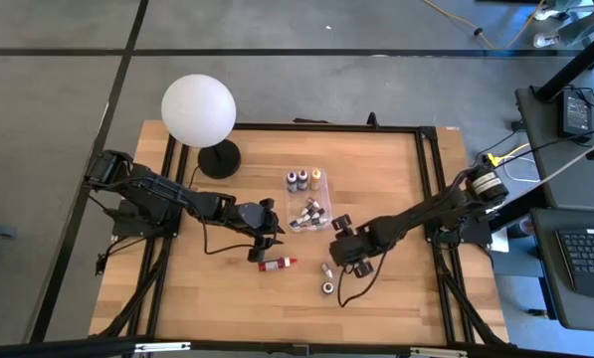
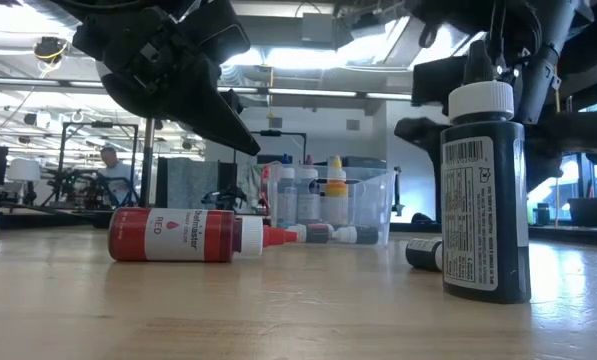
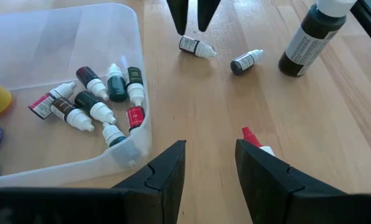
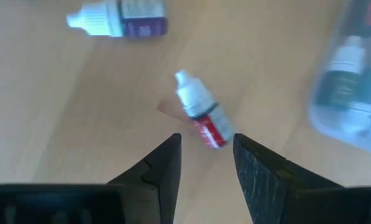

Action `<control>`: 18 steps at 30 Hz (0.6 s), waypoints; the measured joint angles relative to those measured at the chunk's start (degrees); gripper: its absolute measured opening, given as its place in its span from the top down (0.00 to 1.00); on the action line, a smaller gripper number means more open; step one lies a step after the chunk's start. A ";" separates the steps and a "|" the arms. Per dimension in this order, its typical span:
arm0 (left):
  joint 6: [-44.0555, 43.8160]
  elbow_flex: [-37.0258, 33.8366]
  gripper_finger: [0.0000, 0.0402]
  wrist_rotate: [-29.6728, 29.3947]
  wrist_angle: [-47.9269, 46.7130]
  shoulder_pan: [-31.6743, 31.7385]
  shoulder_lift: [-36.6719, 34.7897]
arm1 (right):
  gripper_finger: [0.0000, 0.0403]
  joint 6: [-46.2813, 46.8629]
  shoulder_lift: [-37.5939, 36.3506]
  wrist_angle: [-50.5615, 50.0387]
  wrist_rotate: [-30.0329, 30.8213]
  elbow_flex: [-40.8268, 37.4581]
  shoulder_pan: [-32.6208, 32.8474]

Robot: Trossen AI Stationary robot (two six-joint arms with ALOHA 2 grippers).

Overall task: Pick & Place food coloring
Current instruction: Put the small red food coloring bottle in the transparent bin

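- A robotics lab or workshop.
- A wooden table (image 1: pixel 396 298) in a black metal frame (image 1: pixel 431 179) carries two dark robot arms.
- Grey floor (image 1: pixel 38 119) with dark seams and loose cables.
- Beside the table stands a desk with a keyboard (image 1: pixel 587 261).
- Behind are ceiling lights, more equipment and a seated person (image 2: pixel 108 165).

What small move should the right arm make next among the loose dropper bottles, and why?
Probably lower the right gripper and shut its fingers on the small red-labelled bottle. That bottle lies on its side on the table, outside the clear box, just ahead of the gap between the open fingers.
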 joint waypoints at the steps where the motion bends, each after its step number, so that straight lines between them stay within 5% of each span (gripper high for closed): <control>1: -0.13 0.00 0.66 0.00 -0.01 0.00 0.00 | 0.63 -0.08 -1.00 0.93 0.70 -0.69 -0.02; 10: -0.15 0.00 0.66 0.00 0.42 0.00 0.00 | 0.63 -4.23 -8.80 13.08 0.75 -7.51 -0.45; 18: -0.04 0.00 0.66 0.00 0.42 0.00 0.02 | 0.63 5.60 -8.57 14.12 -0.48 -8.24 -0.48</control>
